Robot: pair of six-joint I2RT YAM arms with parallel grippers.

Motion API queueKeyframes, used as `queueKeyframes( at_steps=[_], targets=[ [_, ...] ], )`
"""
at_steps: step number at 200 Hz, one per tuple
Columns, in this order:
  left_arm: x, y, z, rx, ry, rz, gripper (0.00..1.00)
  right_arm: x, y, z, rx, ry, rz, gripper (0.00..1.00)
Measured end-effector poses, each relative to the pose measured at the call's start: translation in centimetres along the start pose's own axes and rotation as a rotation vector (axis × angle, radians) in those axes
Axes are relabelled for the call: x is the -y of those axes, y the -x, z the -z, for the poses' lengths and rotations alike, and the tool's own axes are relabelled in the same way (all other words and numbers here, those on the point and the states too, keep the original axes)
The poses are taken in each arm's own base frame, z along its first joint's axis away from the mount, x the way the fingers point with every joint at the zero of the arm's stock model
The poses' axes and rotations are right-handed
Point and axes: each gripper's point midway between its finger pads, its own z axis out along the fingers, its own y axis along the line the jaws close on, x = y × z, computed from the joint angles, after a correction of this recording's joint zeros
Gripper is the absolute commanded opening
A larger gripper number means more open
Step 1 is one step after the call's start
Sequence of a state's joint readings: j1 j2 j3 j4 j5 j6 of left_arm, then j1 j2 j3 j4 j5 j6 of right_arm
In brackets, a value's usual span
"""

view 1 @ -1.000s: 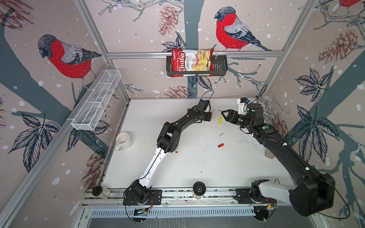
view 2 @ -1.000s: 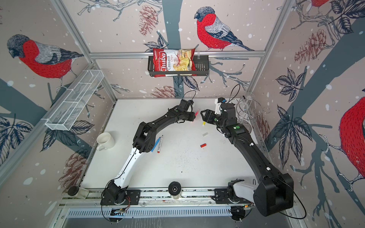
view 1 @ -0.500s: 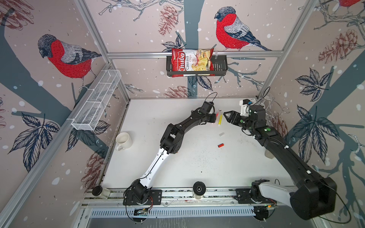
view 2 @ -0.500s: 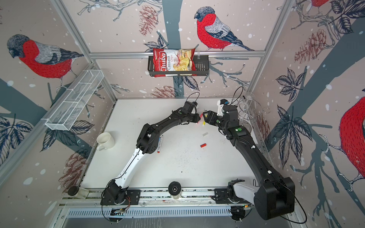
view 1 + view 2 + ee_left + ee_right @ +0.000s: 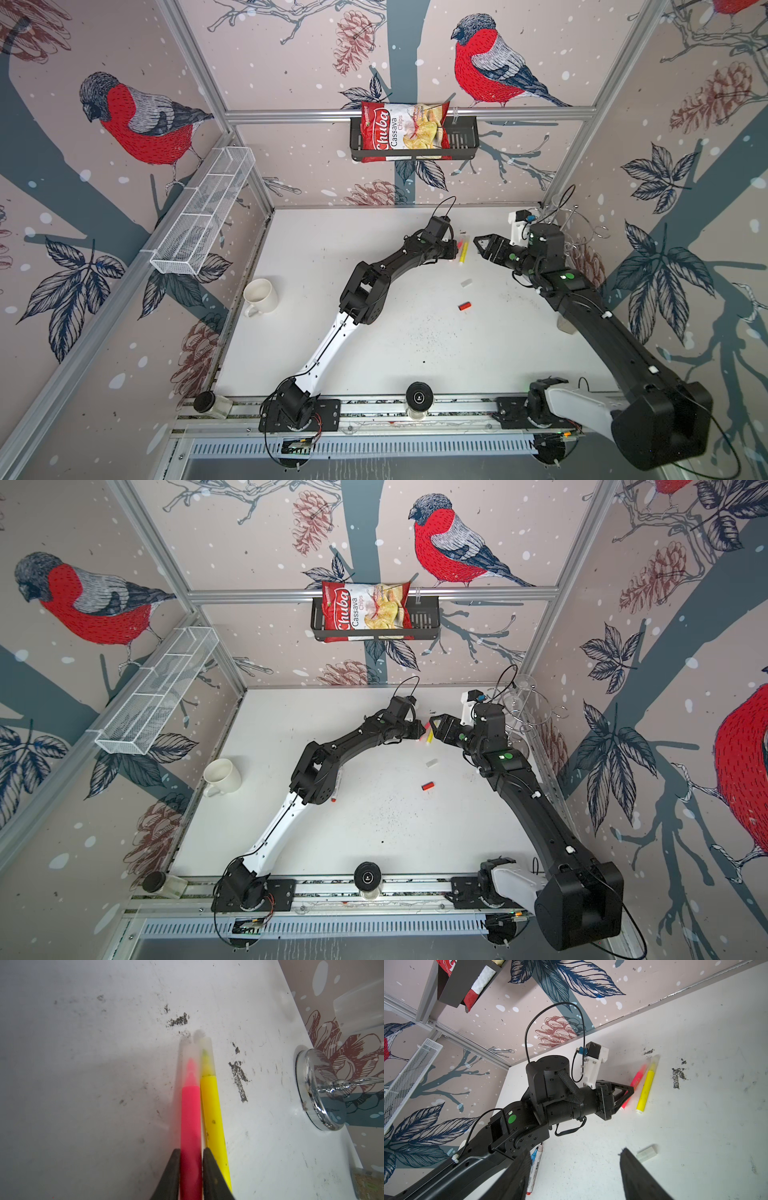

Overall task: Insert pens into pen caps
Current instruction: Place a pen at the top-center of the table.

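Left jaws: narrow, closed on the barrel of the neon pink pen (image 5: 190,1115). The left gripper (image 5: 191,1150) reaches low along the table (image 5: 374,357), so the pen lies nearly flat to it.
Neon pink pen: capped, its tip showing through a translucent cap (image 5: 190,1053). It runs parallel to the yellow pen (image 5: 212,1105), barrels touching or nearly so, near the far edge of the table, right of its middle.
Yellow pen: free on the table, its tip in its own translucent cap (image 5: 206,1051). It is judged a finished piece, which makes this spot a store for finished pens.
Step in hand: judged to be laying the pink pen beside its finished fellow. Whether the pen's weight already rests on the table cannot be told.
Right jaws: wide and empty. The right gripper (image 5: 571,1172) hovers just right of the two pens, pointing toward them and clear of the left gripper's work.
Loose translucent cap (image 5: 466,283): on its side, near the right gripper, a little toward the front edge from the pens.
Red cap (image 5: 464,306): on its side, a little nearer the front edge, apart from the loose translucent cap.
Blue pen (image 5: 535,1151) and white-bodied pen (image 5: 533,1177): side by side under the left arm's elbow, toward the table's middle. With two caps lying loose, both pens are judged uncapped.
Chrome stand (image 5: 311,1093): at the far right corner, near the paired pens. It is an obstacle for either arm there.
Progress: judged about half done, with two pens capped and two to go.
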State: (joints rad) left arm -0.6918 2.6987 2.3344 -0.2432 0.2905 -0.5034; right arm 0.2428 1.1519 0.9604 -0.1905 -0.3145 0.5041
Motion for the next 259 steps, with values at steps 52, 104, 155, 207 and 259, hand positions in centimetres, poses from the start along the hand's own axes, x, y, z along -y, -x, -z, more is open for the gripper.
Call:
queueKeyframes(
  at_steps=[52,104,155,207,259],
  targets=[
    [0.6,0.2,0.0,0.008,-0.024,0.006,0.32,0.1,-0.2,-0.1,-0.004,0.001,-0.019,0.69],
    [1.7,1.4,2.3,0.030,-0.013,-0.021,0.36,0.6,-0.9,-0.3,-0.019,-0.008,-0.025,0.70],
    [2.5,2.8,8.5,0.076,0.035,-0.054,0.37,1.0,-1.2,-0.3,-0.026,-0.022,-0.030,0.75],
    [5.2,4.3,19.8,0.253,0.050,-0.128,0.38,1.4,-1.3,-0.4,-0.025,-0.043,-0.033,0.77],
    [1.3,-0.9,27.1,0.305,0.198,-0.126,0.39,2.5,-2.0,-0.5,-0.033,-0.083,-0.066,0.78]
  ],
)
